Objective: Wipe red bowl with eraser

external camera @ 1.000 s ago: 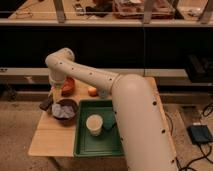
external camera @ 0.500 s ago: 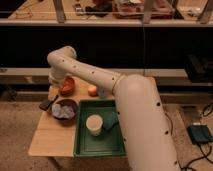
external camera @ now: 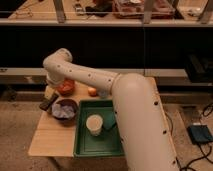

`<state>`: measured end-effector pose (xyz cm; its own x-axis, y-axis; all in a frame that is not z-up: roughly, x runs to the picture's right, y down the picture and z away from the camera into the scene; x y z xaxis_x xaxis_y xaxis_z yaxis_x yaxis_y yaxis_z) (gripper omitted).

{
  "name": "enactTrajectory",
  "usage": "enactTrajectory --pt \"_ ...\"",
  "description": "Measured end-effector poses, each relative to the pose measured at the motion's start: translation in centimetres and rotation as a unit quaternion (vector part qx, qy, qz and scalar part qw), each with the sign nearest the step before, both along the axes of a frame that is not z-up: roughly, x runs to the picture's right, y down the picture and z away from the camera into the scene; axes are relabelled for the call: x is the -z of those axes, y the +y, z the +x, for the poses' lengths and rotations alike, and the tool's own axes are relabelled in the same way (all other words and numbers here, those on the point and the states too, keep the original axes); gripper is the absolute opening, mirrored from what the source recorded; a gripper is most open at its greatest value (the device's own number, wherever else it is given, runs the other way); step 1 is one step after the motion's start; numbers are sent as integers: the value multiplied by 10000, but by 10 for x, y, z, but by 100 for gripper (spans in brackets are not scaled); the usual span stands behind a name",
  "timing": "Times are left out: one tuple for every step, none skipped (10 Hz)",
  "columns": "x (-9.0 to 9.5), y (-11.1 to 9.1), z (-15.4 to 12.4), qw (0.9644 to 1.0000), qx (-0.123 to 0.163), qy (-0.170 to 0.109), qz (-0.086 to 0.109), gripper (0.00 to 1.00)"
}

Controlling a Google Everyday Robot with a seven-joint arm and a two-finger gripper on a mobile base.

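Note:
The red bowl point(external camera: 66, 88) is small and orange-red and sits at the back left of the wooden table point(external camera: 50, 140). The eraser point(external camera: 48, 102), a flat dark block, lies at the table's left edge, in front of and to the left of the red bowl. My white arm point(external camera: 90, 77) reaches over the table from the right and bends down at its elbow above the red bowl. My gripper point(external camera: 54, 85) hangs just left of the red bowl, behind the eraser, mostly hidden by the wrist. I see nothing held in it.
A larger maroon bowl point(external camera: 65, 110) with something pale inside stands in front of the red bowl. A green tray point(external camera: 100, 145) holds a white cup point(external camera: 94, 124). A small orange ball point(external camera: 92, 91) lies behind the tray. A dark cabinet stands behind the table.
The arm's elbow has shifted slightly over the back left of the table. The eraser and both bowls have not moved.

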<state>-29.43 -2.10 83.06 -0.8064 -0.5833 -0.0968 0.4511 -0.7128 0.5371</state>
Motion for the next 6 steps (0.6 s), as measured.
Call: enactTrajectory --pt "-2 -2 1 9980 -555 287 -24 80" --pt "-5 -3 -1 9884 -1381 631 -80 80" --pt "-7 -4 -3 9797 -1838 792 -120 80" --pt "-10 -8 -5 9647 -2435 991 -157 80" --pt "-14 -12 -8 9466 -3023 1106 -207 80" --pt "-16 -15 -9 9348 -3353 1148 -233 80"
